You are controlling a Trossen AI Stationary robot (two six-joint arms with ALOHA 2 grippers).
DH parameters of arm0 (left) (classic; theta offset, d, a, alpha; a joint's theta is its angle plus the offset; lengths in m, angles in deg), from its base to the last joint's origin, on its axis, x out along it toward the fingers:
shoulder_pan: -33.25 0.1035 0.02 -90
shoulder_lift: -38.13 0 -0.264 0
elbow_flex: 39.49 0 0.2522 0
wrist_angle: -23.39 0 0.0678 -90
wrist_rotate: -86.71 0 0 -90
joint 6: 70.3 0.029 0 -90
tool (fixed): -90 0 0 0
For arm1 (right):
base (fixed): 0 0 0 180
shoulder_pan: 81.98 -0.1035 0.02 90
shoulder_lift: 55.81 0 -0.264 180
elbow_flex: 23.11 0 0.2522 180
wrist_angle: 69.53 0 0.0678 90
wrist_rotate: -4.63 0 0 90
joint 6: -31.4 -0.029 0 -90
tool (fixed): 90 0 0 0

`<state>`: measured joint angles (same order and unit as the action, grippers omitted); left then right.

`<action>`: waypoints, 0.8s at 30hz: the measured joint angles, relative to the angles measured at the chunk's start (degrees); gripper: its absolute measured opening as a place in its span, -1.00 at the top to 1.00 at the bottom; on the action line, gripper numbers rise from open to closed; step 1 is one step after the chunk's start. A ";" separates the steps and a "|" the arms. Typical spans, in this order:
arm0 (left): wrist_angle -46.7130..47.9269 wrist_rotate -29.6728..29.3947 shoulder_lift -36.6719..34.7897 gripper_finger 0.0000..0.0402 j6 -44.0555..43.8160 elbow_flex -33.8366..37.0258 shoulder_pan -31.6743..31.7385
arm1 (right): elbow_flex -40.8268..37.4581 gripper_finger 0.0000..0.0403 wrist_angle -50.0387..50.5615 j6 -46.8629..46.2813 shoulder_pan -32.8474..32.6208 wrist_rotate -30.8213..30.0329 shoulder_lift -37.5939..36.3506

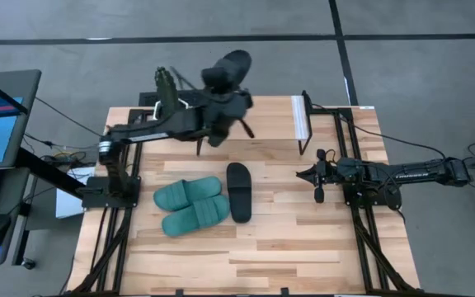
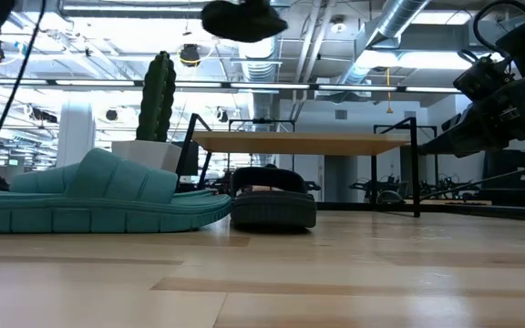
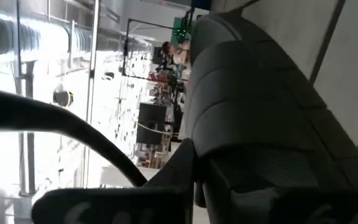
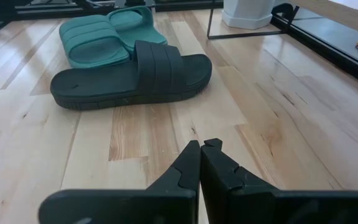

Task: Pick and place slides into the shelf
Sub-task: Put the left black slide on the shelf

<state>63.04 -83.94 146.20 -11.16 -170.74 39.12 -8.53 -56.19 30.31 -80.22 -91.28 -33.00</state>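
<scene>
the slides look light, soft and a little springy, with a matte rubber that should not slip much; the sole edge or the wide strap seems the best place to pinch.

the left end effector (image 1: pixel 219 92) is clamped on one black slide (image 1: pixel 228 69), held high off the surface (image 1: pixel 287 239), with the shelf (image 1: pixel 303 124) off to its side at the far edge.

the other black slide (image 4: pixel 132 78) and the teal pair (image 4: pixel 107 34) lie ahead of the right end effector (image 4: pixel 202 162), whose fingers are pressed together on nothing, low over the wood.
</scene>
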 joint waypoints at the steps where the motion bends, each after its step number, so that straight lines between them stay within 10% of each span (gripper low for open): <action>1: 1.04 0.01 1.94 1.00 -0.08 -2.44 -0.20 | -0.01 1.00 0.00 -0.01 0.01 0.00 0.00; 9: 8.54 -0.75 12.83 1.00 -1.68 -16.94 -0.16 | -0.02 1.00 0.00 -0.01 0.02 -0.02 0.00; 20: 28.33 -0.12 14.03 1.00 -20.28 -17.45 2.78 | -0.02 1.00 0.00 -0.01 0.02 -0.04 0.00; 24: 39.11 9.95 13.72 1.00 -32.15 -17.47 2.96 | 0.00 1.00 0.00 -0.02 0.02 -0.04 0.00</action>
<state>102.15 -73.98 159.93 -43.30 -188.21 42.08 -8.53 -56.19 30.29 -80.20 -91.32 -33.00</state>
